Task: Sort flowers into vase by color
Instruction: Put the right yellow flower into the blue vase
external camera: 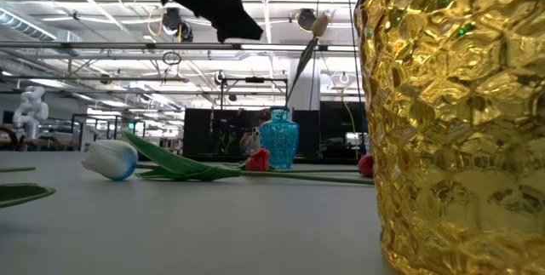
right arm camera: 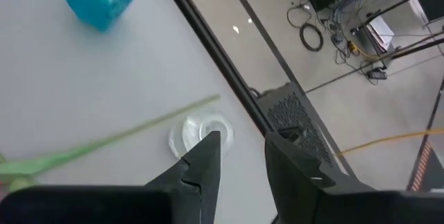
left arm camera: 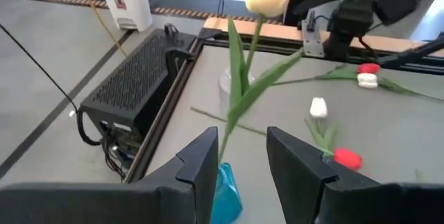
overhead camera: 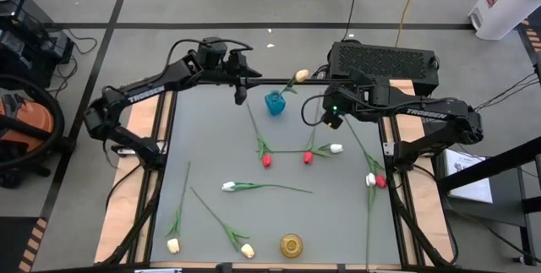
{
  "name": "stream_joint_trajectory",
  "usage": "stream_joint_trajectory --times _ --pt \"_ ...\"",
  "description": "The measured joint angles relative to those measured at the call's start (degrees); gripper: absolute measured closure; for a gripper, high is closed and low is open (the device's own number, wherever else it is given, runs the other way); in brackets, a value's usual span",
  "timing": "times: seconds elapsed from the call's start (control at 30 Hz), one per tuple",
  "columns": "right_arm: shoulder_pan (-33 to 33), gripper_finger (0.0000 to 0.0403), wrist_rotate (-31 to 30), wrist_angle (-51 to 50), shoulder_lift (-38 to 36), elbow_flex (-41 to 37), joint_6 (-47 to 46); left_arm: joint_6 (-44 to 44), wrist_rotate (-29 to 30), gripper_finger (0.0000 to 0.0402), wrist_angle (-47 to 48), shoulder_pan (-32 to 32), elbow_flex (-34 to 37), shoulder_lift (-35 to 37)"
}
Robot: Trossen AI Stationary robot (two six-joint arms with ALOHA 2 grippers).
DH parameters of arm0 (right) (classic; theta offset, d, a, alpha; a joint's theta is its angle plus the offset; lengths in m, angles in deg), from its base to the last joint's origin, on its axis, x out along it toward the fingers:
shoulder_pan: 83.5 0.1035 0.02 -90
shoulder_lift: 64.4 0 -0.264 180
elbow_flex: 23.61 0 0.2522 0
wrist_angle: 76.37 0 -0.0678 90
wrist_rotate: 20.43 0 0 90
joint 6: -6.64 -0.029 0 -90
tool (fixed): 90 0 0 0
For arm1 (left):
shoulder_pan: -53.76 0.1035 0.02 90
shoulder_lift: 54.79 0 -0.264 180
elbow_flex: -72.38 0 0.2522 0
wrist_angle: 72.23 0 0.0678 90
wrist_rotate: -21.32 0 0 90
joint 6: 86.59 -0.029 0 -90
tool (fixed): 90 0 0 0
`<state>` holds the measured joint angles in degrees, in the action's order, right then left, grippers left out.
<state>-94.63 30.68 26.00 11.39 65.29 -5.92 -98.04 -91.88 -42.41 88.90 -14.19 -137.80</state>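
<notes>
Grey table (overhead camera: 338, 214): gold vase (external camera: 456, 113) up close, cut off, hides flowers behind.

The blue vase (external camera: 279, 138) below the left gripper (left arm camera: 239, 161) is glossy faceted glass. The gold vase (external camera: 456, 113), well apart from both claws, is shiny dimpled glass. The table (overhead camera: 338, 214) is smooth matt grey, edged with pale wood. Both claws' fingers (right arm camera: 201, 158) look like matt black plastic.
</notes>
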Motion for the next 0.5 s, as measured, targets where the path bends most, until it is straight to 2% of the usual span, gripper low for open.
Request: stream_joint_trajectory --times 0.13,0.27,0.5 --pt "0.62 0.0298 0.0 -0.65 -0.02 0.0 0.72 -0.97 0.04 0.0271 4.23 0.02 0.0 2.15" --pt "2.83 0.0298 0.0 0.11 -0.97 0.0 5.4 -4.24 0.04 0.0271 7.47 0.02 0.0 4.9" --pt "7.61 0.0298 0.01 3.55 -8.1 0.0 8.8 -5.68 0.01 0.0271 11.78 0.11 0.02 9.91"
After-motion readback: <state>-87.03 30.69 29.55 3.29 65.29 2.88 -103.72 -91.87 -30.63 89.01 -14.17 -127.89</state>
